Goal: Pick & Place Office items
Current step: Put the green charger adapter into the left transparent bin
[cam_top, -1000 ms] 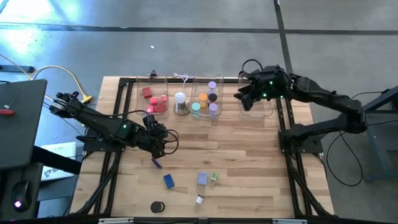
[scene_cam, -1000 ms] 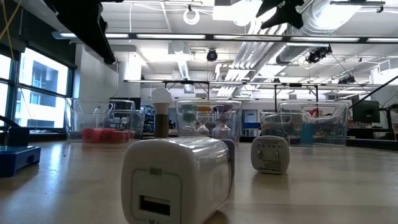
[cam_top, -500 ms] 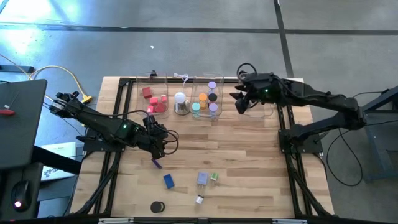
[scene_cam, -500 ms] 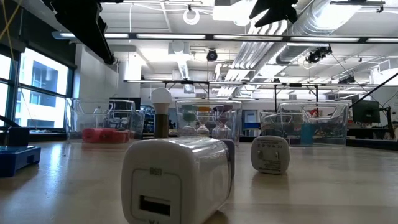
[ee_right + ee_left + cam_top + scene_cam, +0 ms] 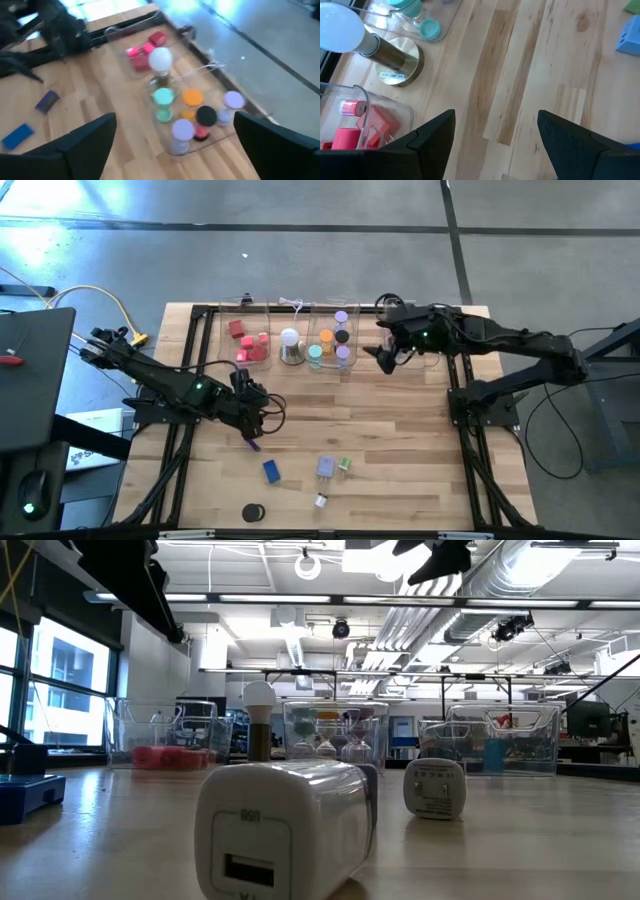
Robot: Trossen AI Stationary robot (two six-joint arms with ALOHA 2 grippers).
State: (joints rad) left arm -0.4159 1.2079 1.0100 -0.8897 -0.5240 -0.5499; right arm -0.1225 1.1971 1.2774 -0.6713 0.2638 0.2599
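Observation:
Loose office items lie on the wooden table (image 5: 400,420) near its front: a purple piece (image 5: 251,443), a blue block (image 5: 271,471), a grey charger (image 5: 326,468), a green piece (image 5: 344,465) and a black disc (image 5: 252,512). Red pieces (image 5: 250,342) lie in the left clear bin. Coloured cylinders (image 5: 192,97) stand in the middle bin (image 5: 330,340). My left gripper (image 5: 262,412) hovers open over bare wood just beyond the purple piece. My right gripper (image 5: 380,358) hangs open in the air beside the middle bin's right end, its fingers (image 5: 85,142) spread wide.
A white dome lamp (image 5: 290,340) on a round metal base (image 5: 400,60) stands between the red bin and the middle bin. Another clear bin (image 5: 418,348) sits at the far right. Black frame rails (image 5: 460,410) run along the table's sides. In the low view the charger (image 5: 285,830) fills the foreground.
My right gripper has swung from above the far-right bin toward the table's left and a little nearer, ending beside the middle bin, and it has rolled as it went. My left arm has kept still.

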